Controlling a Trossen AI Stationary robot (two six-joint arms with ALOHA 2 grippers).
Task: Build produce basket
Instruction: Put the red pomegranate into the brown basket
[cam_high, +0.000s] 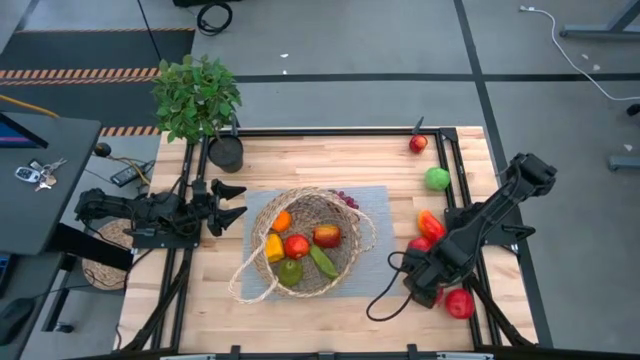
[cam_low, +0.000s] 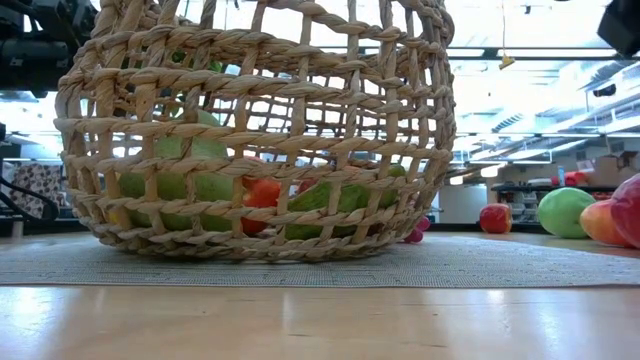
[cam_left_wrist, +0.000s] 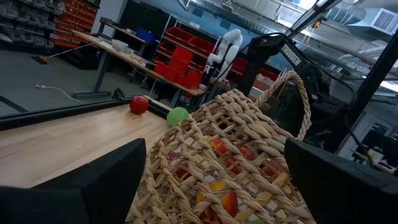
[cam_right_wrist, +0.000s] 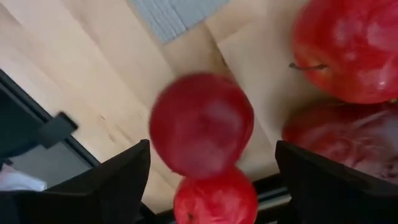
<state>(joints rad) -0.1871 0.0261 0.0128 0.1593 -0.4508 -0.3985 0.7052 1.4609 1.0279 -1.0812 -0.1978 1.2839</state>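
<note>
The tan wicker basket stands on a grey mat at mid-table and also shows in the low view. It holds an orange, a yellow pepper, red apples and a green pear. My left gripper is open just left of the basket, which shows ahead between its fingers in the left wrist view. My right gripper is open near the right front corner. Its fingers stand on either side of a round red fruit.
A red apple, a red pepper, a green apple and a small red apple lie along the table's right side. Purple grapes lie by the basket's far rim. A potted plant stands at the far left corner.
</note>
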